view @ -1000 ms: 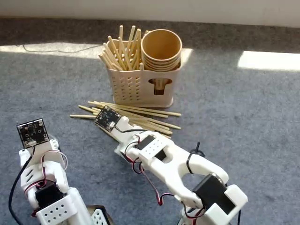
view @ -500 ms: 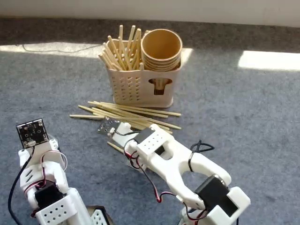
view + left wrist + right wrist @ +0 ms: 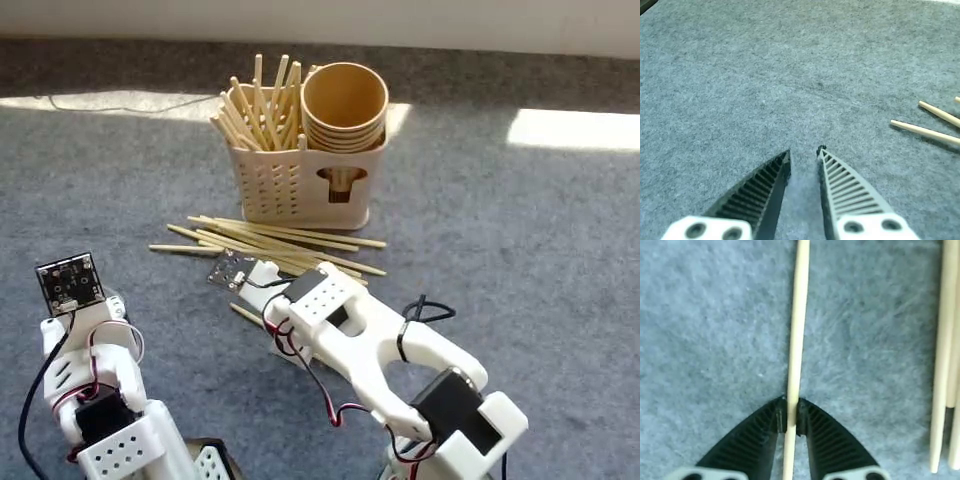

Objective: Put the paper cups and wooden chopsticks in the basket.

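Note:
A cream basket (image 3: pixel 300 185) stands at the back, holding stacked paper cups (image 3: pixel 345 100) in one side and several wooden chopsticks (image 3: pixel 258 110) in the other. More chopsticks (image 3: pixel 290 245) lie loose on the grey carpet in front of it. My right arm (image 3: pixel 330 310) is bent down at the pile's near edge. Its gripper (image 3: pixel 791 417) is shut on a single chopstick (image 3: pixel 797 330) lying flat on the carpet, apart from the other chopsticks (image 3: pixel 945 340). My left gripper (image 3: pixel 804 152) hangs open over bare carpet with nothing between its fingers, two chopstick ends (image 3: pixel 925 130) off to one side.
The left arm (image 3: pixel 90 340) stands at the near left corner, well away from the basket. One stray chopstick (image 3: pixel 245 314) lies by the right arm's wrist. Bare carpet lies to the right of the basket and pile.
The right arm's wrist has tipped down toward the carpet at the near edge of the loose pile. The left arm has kept still.

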Controlling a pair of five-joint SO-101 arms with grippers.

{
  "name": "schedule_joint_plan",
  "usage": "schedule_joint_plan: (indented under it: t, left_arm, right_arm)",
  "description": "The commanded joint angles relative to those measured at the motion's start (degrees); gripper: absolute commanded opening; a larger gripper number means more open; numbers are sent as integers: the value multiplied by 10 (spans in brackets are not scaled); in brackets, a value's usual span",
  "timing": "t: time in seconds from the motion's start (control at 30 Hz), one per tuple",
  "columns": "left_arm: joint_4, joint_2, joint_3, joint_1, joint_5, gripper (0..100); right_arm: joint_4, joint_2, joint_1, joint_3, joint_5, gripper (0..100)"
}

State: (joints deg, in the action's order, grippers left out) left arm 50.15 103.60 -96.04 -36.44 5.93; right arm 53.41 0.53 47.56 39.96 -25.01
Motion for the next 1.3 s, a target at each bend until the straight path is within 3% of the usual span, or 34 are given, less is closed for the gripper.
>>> schedule_joint_plan:
  t: [0.0,0.2,0.93,1.27]
  left_arm:
    - [-3,3,-11,9,5,95]
    - [-4,5,-7,22,5,95]
    - [11,4,-11,259,6,98]
    - [172,4,-11,300,6,97]
  right_arm:
    - [7,-36,1,-7,-25,5]
    - [7,-148,1,7,-33,5]
    - [7,-220,-4,22,-32,5]
    - [51,-422,-36,33,-32,5]
